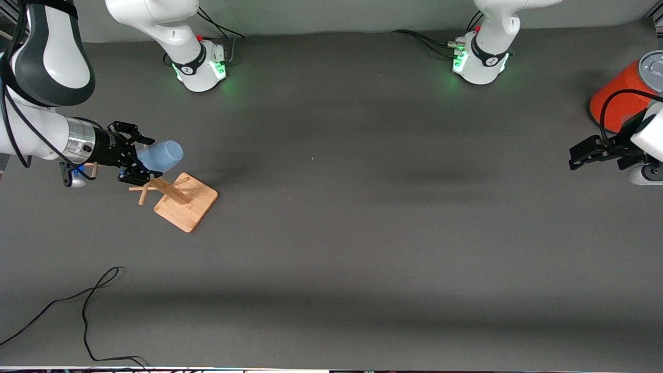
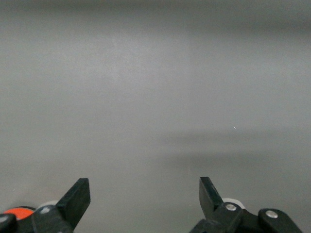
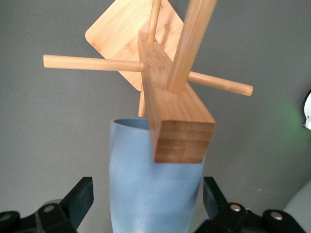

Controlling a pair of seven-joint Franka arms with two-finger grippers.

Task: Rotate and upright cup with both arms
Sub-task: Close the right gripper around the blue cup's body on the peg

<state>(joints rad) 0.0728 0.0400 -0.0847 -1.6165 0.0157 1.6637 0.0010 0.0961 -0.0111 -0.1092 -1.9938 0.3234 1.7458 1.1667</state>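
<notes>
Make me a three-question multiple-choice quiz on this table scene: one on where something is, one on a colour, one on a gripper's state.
1. Where is the cup?
A. hung on a peg of the wooden rack
B. beside the orange can
C. lying on the table

2. What colour is the cup?
A. orange
B. light blue
C. white

3. How is the left gripper?
A. shut on the cup
B. open, holding nothing
C. shut on the can

Key: A, the cup hangs on a peg; B, its wall is pale blue; C is out, B: fingers apart, nothing between them.

White arms [image 1: 46,57] with dark grey joint bands, black cables (green-lit bases [image 1: 199,67]).
</notes>
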